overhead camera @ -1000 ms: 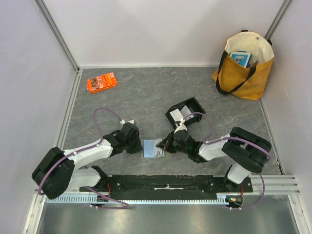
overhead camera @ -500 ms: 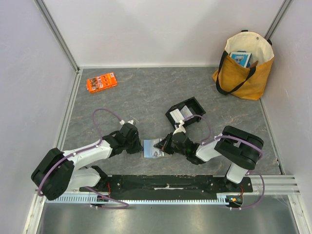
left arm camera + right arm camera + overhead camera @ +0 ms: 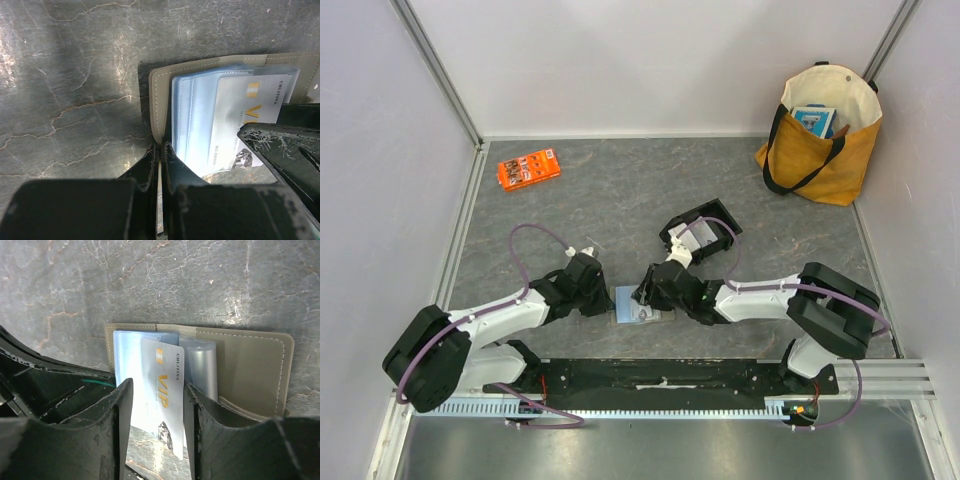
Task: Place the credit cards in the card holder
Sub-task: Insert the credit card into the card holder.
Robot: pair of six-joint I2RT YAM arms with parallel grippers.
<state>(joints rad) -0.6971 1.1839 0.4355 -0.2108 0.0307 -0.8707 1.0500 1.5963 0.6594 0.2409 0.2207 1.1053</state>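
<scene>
The card holder [image 3: 632, 306] lies open on the table between both arms, taupe outside [image 3: 250, 365] with pale blue pockets [image 3: 192, 115]. My left gripper [image 3: 160, 155] is shut on the holder's left edge [image 3: 159, 95], pinning it. A whitish credit card [image 3: 162, 390] printed "VIP" lies on the blue pockets, its near end sticking out over the table. It also shows in the left wrist view as the credit card [image 3: 245, 120]. My right gripper [image 3: 157, 405] stands open, one finger on each side of the card, neither pressing it.
A black open tray [image 3: 718, 215] holding whitish flat pieces stands just behind the right gripper [image 3: 650, 292]. An orange packet [image 3: 528, 168] lies at the far left. A yellow tote bag [image 3: 820, 135] sits in the far right corner. The left gripper [image 3: 603, 300] rests low on the table.
My right gripper has opened and let go of the card, which stays on the holder. The right gripper has stayed over the holder. The left gripper keeps its grip.
</scene>
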